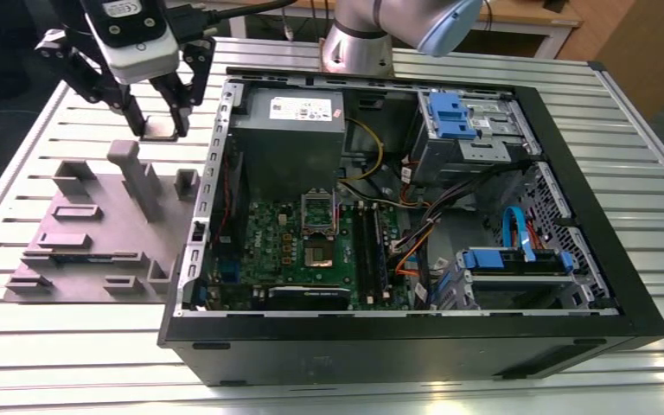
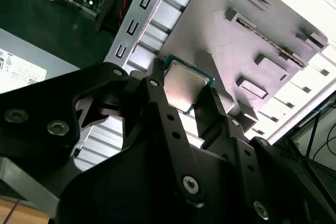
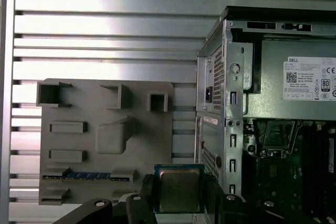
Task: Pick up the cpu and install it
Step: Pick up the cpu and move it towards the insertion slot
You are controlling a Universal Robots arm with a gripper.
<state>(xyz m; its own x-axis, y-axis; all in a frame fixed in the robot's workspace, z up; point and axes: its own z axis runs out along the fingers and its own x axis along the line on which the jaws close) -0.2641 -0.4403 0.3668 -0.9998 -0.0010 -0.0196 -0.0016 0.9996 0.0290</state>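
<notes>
Between the black fingers (image 2: 160, 98) of the gripper (image 1: 160, 130) sits the cpu (image 2: 185, 86), clamped by two opposite edges, its silvery top (thin green rim showing) facing the wrist cameras. Held so, the chip hangs above the slatted table (image 1: 32, 156), near an edge of the grey fixture tray (image 1: 90, 233). It is just outside the open computer case (image 1: 424, 328) on the exterior view's left, well apart from the motherboard (image 1: 297, 251).

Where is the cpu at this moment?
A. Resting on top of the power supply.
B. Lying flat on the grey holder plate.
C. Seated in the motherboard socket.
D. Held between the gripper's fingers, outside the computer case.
D: in the first wrist view the cpu sits clamped in the gripper, over the slatted table beside the computer case.
</notes>
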